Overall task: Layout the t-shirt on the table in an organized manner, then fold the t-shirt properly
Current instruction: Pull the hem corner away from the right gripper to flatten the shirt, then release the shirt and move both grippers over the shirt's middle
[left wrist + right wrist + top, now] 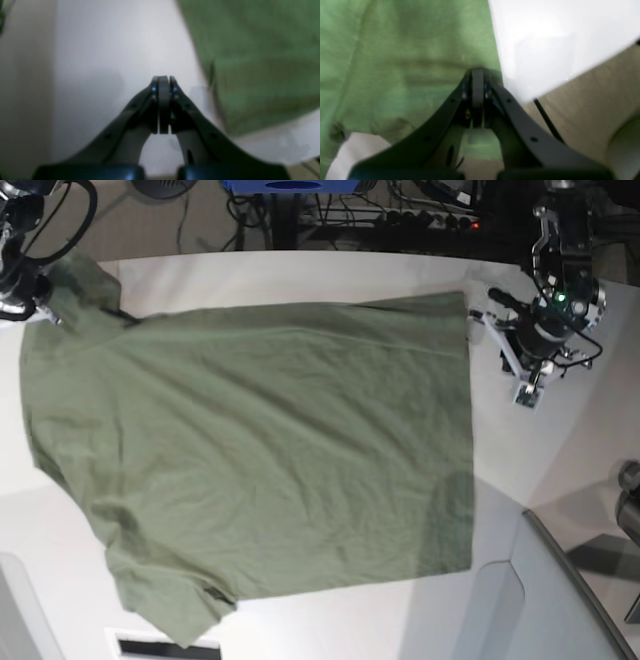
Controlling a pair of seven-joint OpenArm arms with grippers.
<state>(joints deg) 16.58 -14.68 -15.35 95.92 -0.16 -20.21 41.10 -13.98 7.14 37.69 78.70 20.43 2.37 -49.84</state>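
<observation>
T-shirt [270,460] lies spread mostly flat on the table [560,450], olive green, covering most of the tabletop in the base view. One straight edge runs down the right side, one sleeve points to the near left corner, another sleeve reaches the far left corner. Light wrinkles across the body, with a strip folded over along the far edge.

Left gripper [163,81], seen at the far right in the base view [528,392], is clenched: the left wrist view shows the jaws pressed together with nothing between them. It hangs over bare white table, just beside the shirt's right edge but apart from it; the green cloth [255,62] fills the upper right of that view, clear of the fingertips.

Right gripper [477,72], at the far left corner in the base view, is also clenched, jaws flush together. In the right wrist view it sits over the green fabric [402,62] near the shirt's edge, white table [557,37] just to its right. Too blurred to tell if any cloth is pinched or if the tips touch the fabric.
</observation>
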